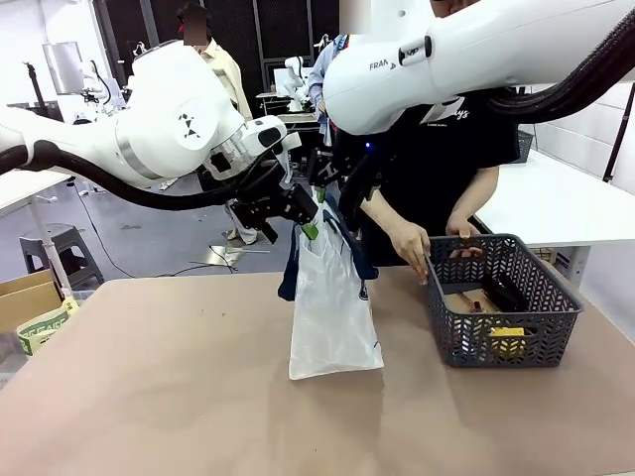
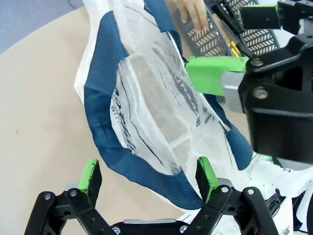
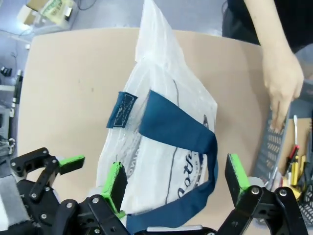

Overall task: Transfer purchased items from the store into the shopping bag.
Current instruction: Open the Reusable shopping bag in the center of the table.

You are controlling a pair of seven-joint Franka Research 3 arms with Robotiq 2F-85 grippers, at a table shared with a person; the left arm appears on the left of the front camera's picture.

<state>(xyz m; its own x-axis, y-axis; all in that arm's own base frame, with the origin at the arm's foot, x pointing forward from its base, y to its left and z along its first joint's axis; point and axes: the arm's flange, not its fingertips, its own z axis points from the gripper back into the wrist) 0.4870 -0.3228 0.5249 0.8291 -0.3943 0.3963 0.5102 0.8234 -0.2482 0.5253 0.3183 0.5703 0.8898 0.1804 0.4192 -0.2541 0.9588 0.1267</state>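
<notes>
Where the bag (image 1: 332, 322) stands: upright on the table (image 1: 149, 387) near its middle, to the left of the basket (image 1: 541, 342) and apart from it, with its top raised off the tabletop.
Bag's mouth: seen open in the left wrist view, with the translucent walls parted and navy print visible on them.
Straps (image 3: 181, 128): navy bands are seen along the rim; in the right wrist view one is draped across the bag's side.
Left gripper (image 2: 148, 178): the jaws are spread wide, and the bag's near rim and strap are framed between the fingers, unclamped.
Right gripper (image 3: 176, 180): the jaws are likewise released, set wide astride the bag's top and a strap. Whether the pads touch the plastic cannot be told.
Basket's place: set on the table at the right, just before the person.
Items (image 1: 464, 300): kept inside the basket. A tan pack and a dark object are seen on its floor, and a yellow one through the front wall.
Person's hands (image 1: 412, 246): one is laid on the basket's left rim, the other is held at its far rim.
</notes>
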